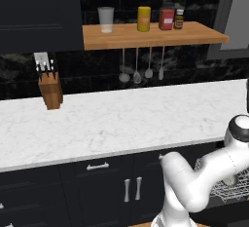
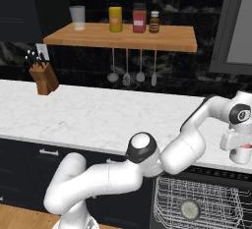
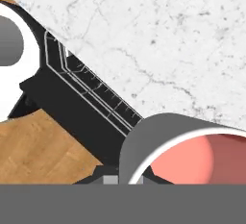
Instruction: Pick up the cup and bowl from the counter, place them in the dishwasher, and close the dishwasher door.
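Observation:
The cup (image 2: 241,156), white outside and pink-red inside, is held in the air near the counter's (image 2: 98,115) front edge at the far right. My gripper (image 2: 241,147) sits straight on top of it, shut on the cup's rim. In the hand view the cup (image 3: 192,151) is close at the lower right, over the marble counter (image 3: 168,35). Below that edge the dishwasher (image 2: 206,193) stands open, its grey wire rack (image 1: 228,184) showing. A round grey bowl (image 2: 189,209) lies in the rack. I cannot make out the dishwasher door.
A wooden knife block (image 1: 50,90) stands at the counter's back left. Above is a wooden shelf (image 1: 151,36) with a glass tumbler (image 1: 105,19) and jars, and utensils (image 1: 141,67) hang under it. Dark cabinets (image 1: 112,187) run below the counter, and wood floor (image 3: 43,146) lies beneath.

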